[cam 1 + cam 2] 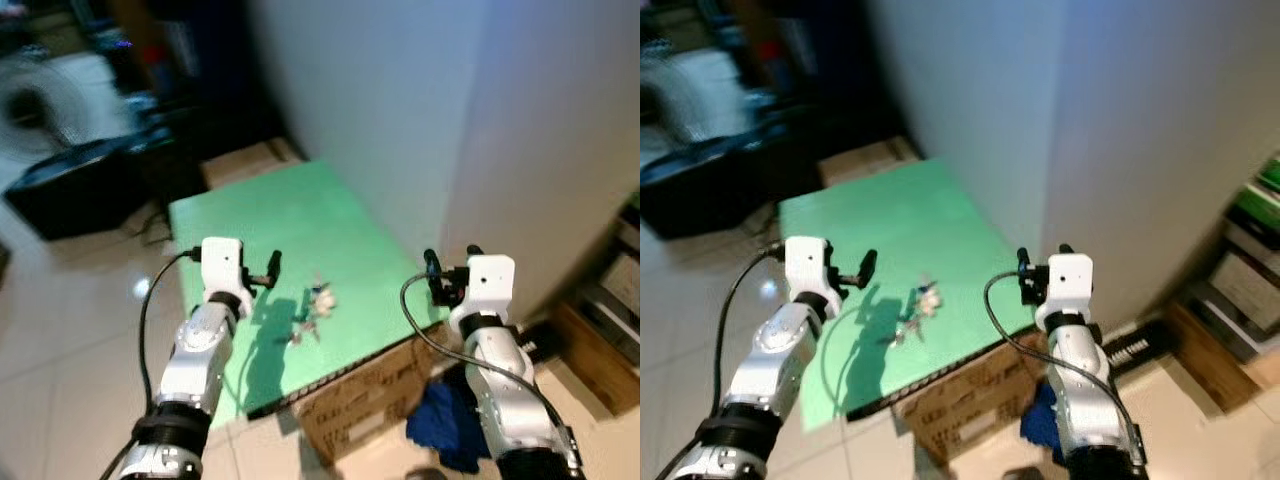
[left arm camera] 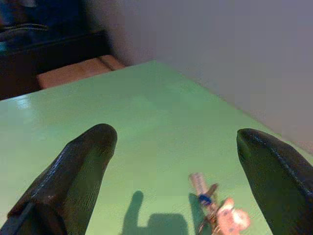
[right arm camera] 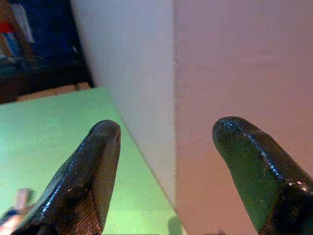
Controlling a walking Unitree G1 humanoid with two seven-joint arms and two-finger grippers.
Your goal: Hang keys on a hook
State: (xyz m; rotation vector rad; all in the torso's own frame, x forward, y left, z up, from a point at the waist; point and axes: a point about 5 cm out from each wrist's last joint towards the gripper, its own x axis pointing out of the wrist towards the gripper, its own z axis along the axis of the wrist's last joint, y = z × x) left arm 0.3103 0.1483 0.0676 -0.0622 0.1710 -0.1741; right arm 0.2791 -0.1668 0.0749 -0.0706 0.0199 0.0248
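Observation:
A bunch of keys (image 1: 313, 308) with a pale fob and a blue tag lies near the front edge of the green tabletop (image 1: 290, 220). My left gripper (image 1: 270, 270) hovers over the table just left of the keys, open and holding nothing. In the left wrist view the keys (image 2: 215, 213) lie ahead, between the two black fingers (image 2: 83, 161). My right gripper (image 1: 447, 264) is open too, raised off the table's right front corner close to the white wall (image 1: 400, 120). The right wrist view catches the keys (image 3: 13, 209) at its edge.
A cardboard box (image 1: 365, 405) stands under the table's front edge with a blue cloth (image 1: 445, 425) beside it on the tiled floor. Dark furniture and a fan (image 1: 45, 95) stand at the far left. Boxes and shelves (image 1: 610, 330) are stacked at the right.

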